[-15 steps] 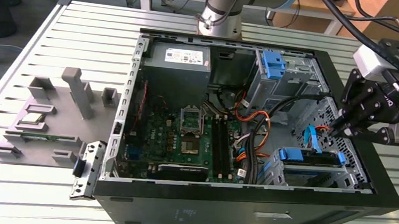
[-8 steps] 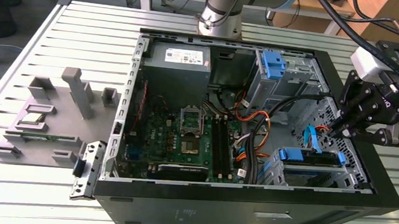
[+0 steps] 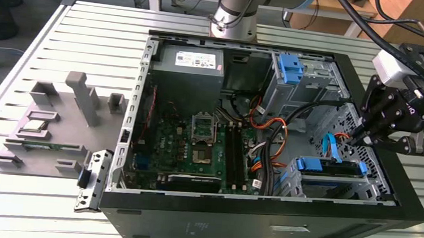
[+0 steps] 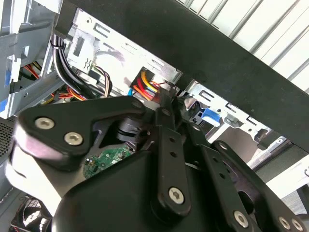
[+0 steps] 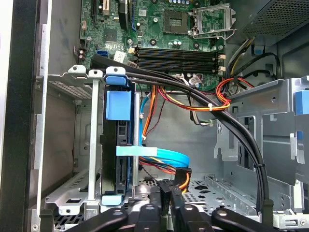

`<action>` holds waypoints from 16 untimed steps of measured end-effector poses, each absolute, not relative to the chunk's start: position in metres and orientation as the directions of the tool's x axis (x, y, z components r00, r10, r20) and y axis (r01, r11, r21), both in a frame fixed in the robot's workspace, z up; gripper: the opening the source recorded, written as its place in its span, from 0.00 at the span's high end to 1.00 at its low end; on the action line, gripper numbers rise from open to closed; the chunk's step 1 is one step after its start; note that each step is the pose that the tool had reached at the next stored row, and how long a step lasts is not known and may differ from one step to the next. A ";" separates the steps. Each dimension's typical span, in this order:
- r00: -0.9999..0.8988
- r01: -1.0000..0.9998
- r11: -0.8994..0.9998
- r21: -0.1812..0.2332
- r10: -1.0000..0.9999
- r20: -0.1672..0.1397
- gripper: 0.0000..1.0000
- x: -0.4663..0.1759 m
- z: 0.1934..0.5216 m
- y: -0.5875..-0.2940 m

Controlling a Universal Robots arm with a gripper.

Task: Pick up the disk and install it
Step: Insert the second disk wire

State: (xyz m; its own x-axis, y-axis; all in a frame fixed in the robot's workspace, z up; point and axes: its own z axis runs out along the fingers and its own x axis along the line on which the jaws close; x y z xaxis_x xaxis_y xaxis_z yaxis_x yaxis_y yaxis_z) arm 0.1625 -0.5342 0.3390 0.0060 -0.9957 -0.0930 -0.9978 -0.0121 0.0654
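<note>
Fingers (image 5: pixel 166 195) of the gripper (image 3: pixel 367 138) lie slightly apart at the lower middle of the first wrist view, so the jaws are narrow and hold nothing; their tips sit just beside a black plug (image 5: pixel 182 175) with orange and yellow wires and a flat blue cable (image 5: pixel 159 155). In the exterior view the gripper hangs at the right of the frame, over the right rim of the open computer case (image 3: pixel 264 222), its tips pointing down toward the blue cable inside. The disk (image 5: pixel 116 164) stands on edge in a metal cage (image 5: pixel 72 145) at the lower left of the first wrist view, with a blue rail tab (image 5: pixel 118 104) at its upper end and another at its lower end; the blue cable reaches its side. In the exterior view the same disk (image 3: pixel 333 167) sits in the cage at the lower right of the case, near the gripper but apart from it. A thick bundle of black cables (image 5: pixel 227 121) runs across from the upper left of the cage toward the lower right of the first wrist view. Above it lies the green board (image 5: pixel 159 24) with 4 long memory slots. In the second wrist view the gripper's black links take up the lower frame, with the case's black rim (image 4: pixel 193 43) across the top. A grey holder (image 3: pixel 52 123) rests on the slatted table (image 3: pixel 19 69) at the left of the exterior view.
</note>
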 end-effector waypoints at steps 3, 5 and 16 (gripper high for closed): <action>0.006 -0.998 -0.012 0.065 -0.996 -0.093 0.83 0.162 0.339 -0.534; 0.006 -0.998 -0.012 0.065 -0.996 -0.093 0.83 0.162 0.339 -0.534; 0.006 -0.998 -0.012 0.065 -0.996 -0.092 0.83 0.162 0.339 -0.534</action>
State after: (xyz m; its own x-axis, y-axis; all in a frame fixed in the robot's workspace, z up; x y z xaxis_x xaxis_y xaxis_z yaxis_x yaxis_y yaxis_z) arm 0.1625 -0.5342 0.3390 0.0060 -0.9957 -0.0925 -0.9978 -0.0121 0.0654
